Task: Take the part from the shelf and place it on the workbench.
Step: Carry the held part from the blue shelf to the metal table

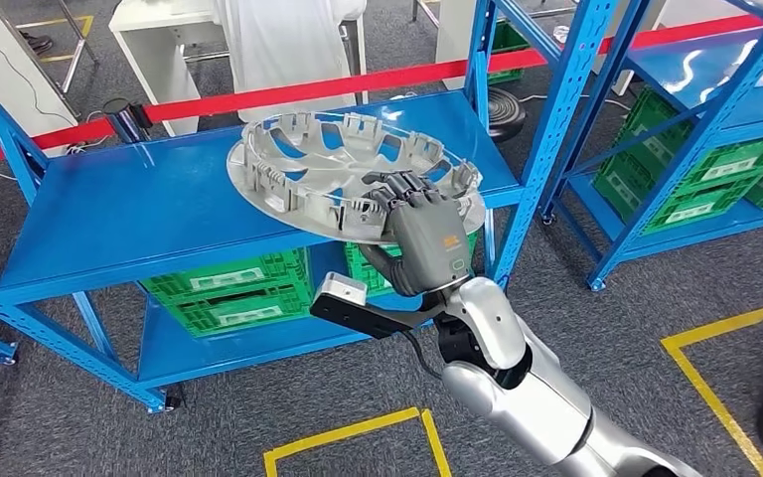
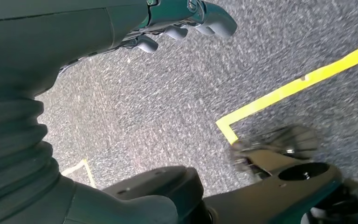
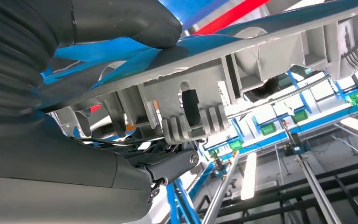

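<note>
At the shelf's (image 1: 159, 214) front right edge, the right hand (image 1: 425, 234) grips the part's (image 1: 338, 169) rim, seemingly lifted; next, carry it to the workbench.

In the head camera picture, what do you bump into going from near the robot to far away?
Yellow floor tape → right robot hand gripping the silver wheel cover → blue shelf → red barrier tape → person in white.

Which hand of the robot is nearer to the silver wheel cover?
The right. The right hand grips the near rim of the wheel cover above the blue shelf. The left hand hangs over the grey carpet, away from it.
</note>
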`<action>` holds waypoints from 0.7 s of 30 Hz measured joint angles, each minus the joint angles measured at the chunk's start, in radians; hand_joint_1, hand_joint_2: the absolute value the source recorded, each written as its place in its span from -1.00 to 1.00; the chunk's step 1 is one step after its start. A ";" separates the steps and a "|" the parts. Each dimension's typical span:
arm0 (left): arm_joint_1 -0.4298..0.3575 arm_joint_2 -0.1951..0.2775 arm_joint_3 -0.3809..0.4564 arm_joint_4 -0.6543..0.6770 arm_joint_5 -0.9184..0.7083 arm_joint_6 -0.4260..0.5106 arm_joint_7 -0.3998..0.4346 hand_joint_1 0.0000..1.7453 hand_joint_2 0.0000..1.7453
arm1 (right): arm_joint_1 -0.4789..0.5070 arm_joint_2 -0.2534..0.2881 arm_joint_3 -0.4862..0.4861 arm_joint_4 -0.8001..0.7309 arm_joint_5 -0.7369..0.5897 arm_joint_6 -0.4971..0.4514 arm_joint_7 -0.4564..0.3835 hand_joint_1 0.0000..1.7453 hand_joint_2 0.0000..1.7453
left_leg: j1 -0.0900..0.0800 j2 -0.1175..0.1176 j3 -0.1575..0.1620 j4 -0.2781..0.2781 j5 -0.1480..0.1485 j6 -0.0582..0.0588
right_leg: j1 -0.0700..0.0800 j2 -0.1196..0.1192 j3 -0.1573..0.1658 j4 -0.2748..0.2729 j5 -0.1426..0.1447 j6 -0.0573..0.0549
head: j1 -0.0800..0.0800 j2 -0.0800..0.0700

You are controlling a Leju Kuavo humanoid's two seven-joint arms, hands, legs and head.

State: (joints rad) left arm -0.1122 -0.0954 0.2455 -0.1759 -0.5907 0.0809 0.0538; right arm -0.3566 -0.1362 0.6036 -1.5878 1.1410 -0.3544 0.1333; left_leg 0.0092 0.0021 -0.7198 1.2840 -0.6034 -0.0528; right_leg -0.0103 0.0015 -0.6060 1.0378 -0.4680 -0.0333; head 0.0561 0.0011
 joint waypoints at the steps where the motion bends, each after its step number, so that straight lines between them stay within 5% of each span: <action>1: -0.001 0.000 0.000 0.000 0.000 0.000 0.000 -1.00 1.00 | 0.002 0.000 0.000 0.000 0.001 0.000 0.000 1.00 1.00 | 0.000 0.000 0.004 0.029 0.002 -0.001 | 0.000 0.000 -0.013 0.001 0.010 0.001 | 0.000 0.000; 2: -0.002 0.000 0.000 0.000 0.000 -0.001 0.000 -1.00 1.00 | 0.004 0.000 -0.001 -0.001 0.001 0.001 0.000 1.00 1.00 | 0.000 0.000 0.026 0.024 0.023 -0.001 | 0.000 0.000 -0.028 0.001 0.021 0.003 | 0.000 0.000; 4: -0.007 0.000 0.000 -0.002 -0.001 -0.002 -0.001 -1.00 1.00 | 0.004 0.000 -0.002 -0.003 0.000 0.007 0.000 1.00 1.00 | 0.000 -0.001 0.118 -0.082 0.064 0.005 | 0.001 0.000 -0.052 0.002 0.043 0.010 | 0.000 0.000; 5: -0.010 0.000 0.000 -0.003 -0.001 -0.002 -0.001 -1.00 1.00 | 0.003 0.000 -0.003 -0.004 -0.002 0.010 -0.001 1.00 1.00 | -0.002 -0.002 0.174 -0.160 0.066 0.011 | 0.001 0.000 -0.062 0.003 0.053 0.015 | 0.001 0.000; 7: -0.014 0.000 0.000 -0.005 0.000 -0.001 -0.003 -1.00 1.00 | -0.001 0.000 -0.004 -0.006 -0.006 0.014 -0.004 1.00 1.00 | -0.009 -0.005 0.231 -0.257 0.051 0.026 | 0.000 -0.002 -0.070 0.000 0.074 0.027 | 0.001 0.000; 10: -0.012 0.000 0.000 -0.005 0.002 0.001 -0.002 -1.00 1.00 | -0.005 0.000 -0.003 -0.005 -0.011 0.014 -0.009 1.00 1.00 | -0.013 -0.003 0.215 -0.278 0.075 0.052 | -0.005 -0.002 -0.081 -0.009 0.093 0.047 | -0.002 0.000; 12: -0.011 0.001 0.000 -0.005 0.006 0.002 -0.002 -1.00 1.00 | -0.007 0.000 -0.003 -0.002 -0.012 0.014 -0.009 1.00 1.00 | -0.010 0.001 0.191 -0.284 0.105 0.069 | -0.005 0.000 -0.103 0.038 0.029 0.056 | -0.001 0.000; 14: -0.010 0.000 0.000 -0.005 0.009 0.003 -0.003 -1.00 1.00 | -0.009 0.001 -0.002 0.002 -0.012 0.014 -0.009 1.00 1.00 | -0.011 0.002 0.158 -0.282 0.132 0.077 | -0.006 0.000 -0.132 0.161 -0.077 0.063 | 0.002 0.000; 16: -0.010 0.000 0.000 -0.005 0.010 0.003 -0.003 -1.00 1.00 | -0.010 0.001 -0.001 0.008 -0.013 0.015 -0.009 1.00 1.00 | -0.012 0.002 0.121 -0.276 0.158 0.078 | -0.006 0.000 -0.139 0.271 -0.112 0.066 | 0.002 0.000; 18: -0.009 -0.001 0.000 -0.005 0.010 0.003 -0.003 -1.00 1.00 | -0.012 0.002 0.000 0.012 -0.013 0.016 -0.011 1.00 1.00 | -0.013 0.002 0.083 -0.266 0.180 0.075 | -0.005 0.000 -0.088 0.260 -0.068 0.064 | 0.002 0.000; 19: -0.009 -0.001 0.000 -0.005 0.010 0.003 -0.003 -1.00 1.00 | -0.014 0.004 0.000 0.013 -0.014 0.016 -0.013 1.00 1.00 | -0.013 0.002 0.066 -0.259 0.190 0.072 | -0.005 0.000 -0.037 0.202 -0.050 0.061 | 0.002 0.000; 21: -0.009 -0.002 0.000 -0.005 0.010 0.003 -0.003 -1.00 1.00 | -0.023 0.007 0.001 0.014 -0.017 0.017 -0.017 1.00 1.00 | -0.014 0.001 0.042 -0.249 0.208 0.063 | 0.001 0.000 0.067 0.059 -0.068 0.051 | 0.002 0.000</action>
State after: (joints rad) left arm -0.1210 -0.0974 0.2457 -0.1813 -0.5805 0.0836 0.0505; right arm -0.3798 -0.1288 0.6049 -1.5742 1.1243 -0.3369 0.1159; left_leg -0.0052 0.0035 -0.6774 1.0353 -0.3958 0.0104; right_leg -0.0097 0.0016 -0.5392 1.0972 -0.5361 0.0178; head 0.0584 0.0012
